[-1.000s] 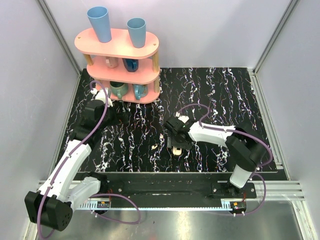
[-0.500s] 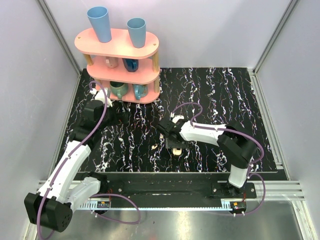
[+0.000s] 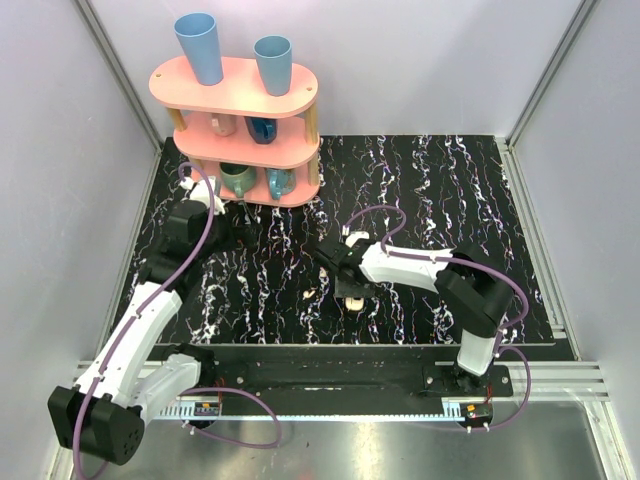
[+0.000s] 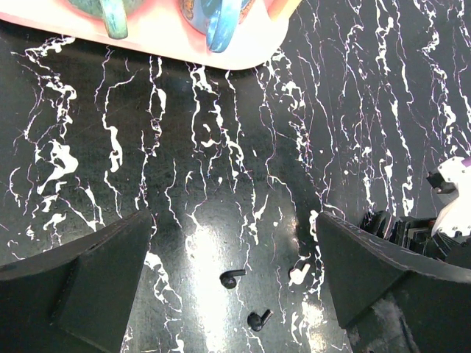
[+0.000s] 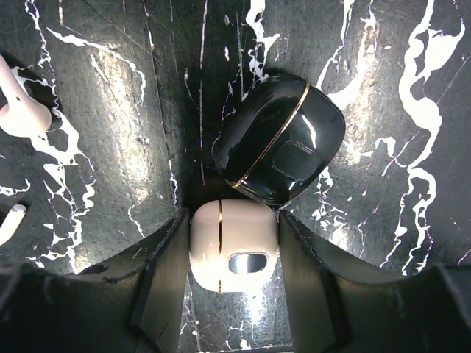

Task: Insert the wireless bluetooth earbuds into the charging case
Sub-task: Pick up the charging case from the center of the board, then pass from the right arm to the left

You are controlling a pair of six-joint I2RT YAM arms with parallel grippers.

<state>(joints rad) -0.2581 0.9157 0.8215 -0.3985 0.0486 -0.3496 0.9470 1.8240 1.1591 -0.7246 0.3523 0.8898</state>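
The cream-white charging case [image 5: 234, 246] lies closed on the black marbled table, between my right gripper's [image 5: 232, 217] two fingers, which touch both its sides. In the top view the case [image 3: 352, 300] shows just below the right gripper [image 3: 343, 280]. Two cream-white earbuds [image 5: 22, 110] [image 5: 9, 220] lie to the left of the case. One earbud shows in the top view [image 3: 310, 294] and in the left wrist view [image 4: 299, 272]. My left gripper [image 4: 232, 218] is wide open and empty above the table, near the shelf [image 3: 238, 233].
A glossy black case [image 5: 283, 147] touches the cream case's far side. Two small black earbuds [image 4: 232, 278] [image 4: 259, 319] lie by the white one. A pink shelf [image 3: 240, 125] with cups stands at the back left. Walls enclose the table.
My right gripper has moved a little to the left and nearer the case over the last second. The left arm has not moved.
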